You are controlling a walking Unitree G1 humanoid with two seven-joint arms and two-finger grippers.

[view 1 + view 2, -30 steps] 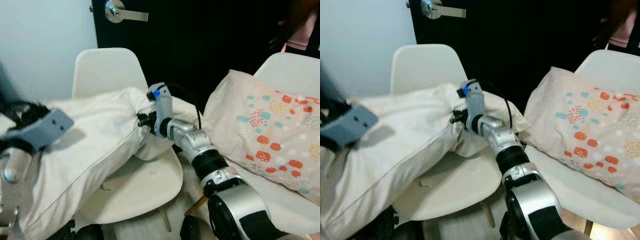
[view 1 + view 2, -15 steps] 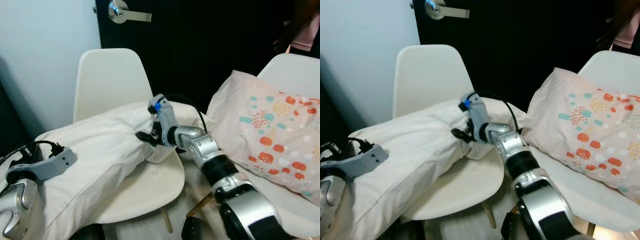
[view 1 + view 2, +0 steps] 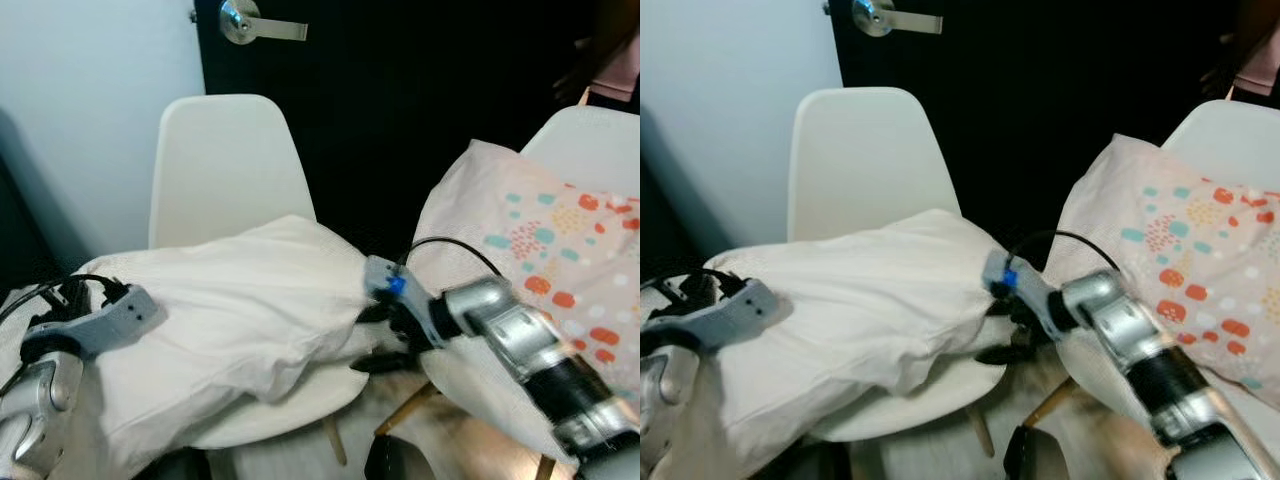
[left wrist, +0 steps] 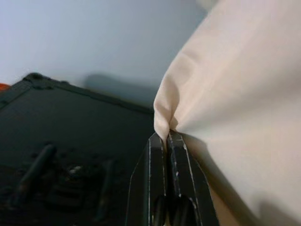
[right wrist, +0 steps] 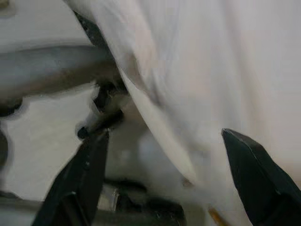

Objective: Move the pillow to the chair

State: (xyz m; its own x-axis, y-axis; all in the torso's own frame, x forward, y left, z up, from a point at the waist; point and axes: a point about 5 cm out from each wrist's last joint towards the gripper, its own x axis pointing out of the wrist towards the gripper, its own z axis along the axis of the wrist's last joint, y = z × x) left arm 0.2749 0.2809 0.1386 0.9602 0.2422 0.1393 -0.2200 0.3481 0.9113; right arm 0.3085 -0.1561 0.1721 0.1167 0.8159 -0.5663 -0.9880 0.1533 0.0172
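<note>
Our left gripper (image 4: 167, 141) has its two black fingers pressed together on a pinched fold at the corner of the white pillow (image 3: 230, 320), and from the head we see that arm low on our left with the cloth bunched against it. Our right gripper (image 5: 164, 160) stands with its fingers spread wide apart, holding nothing, just off the pillow's right end and above the front right edge of the chair's seat; the wrist view shows pale cloth between and beyond the two fingers, though it is blurred.

The white pillow lies across the seat of the white chair (image 3: 225, 160), its right end resting on the seat near the front edge and its left end hanging past the seat's left edge toward our left arm. The chair's back rises bare behind it.

To the right, a second white chair (image 3: 590, 135) carries a patterned pillow (image 3: 555, 250) with orange and teal spots. Behind both chairs is a dark door with a silver lever handle (image 3: 250, 22).
</note>
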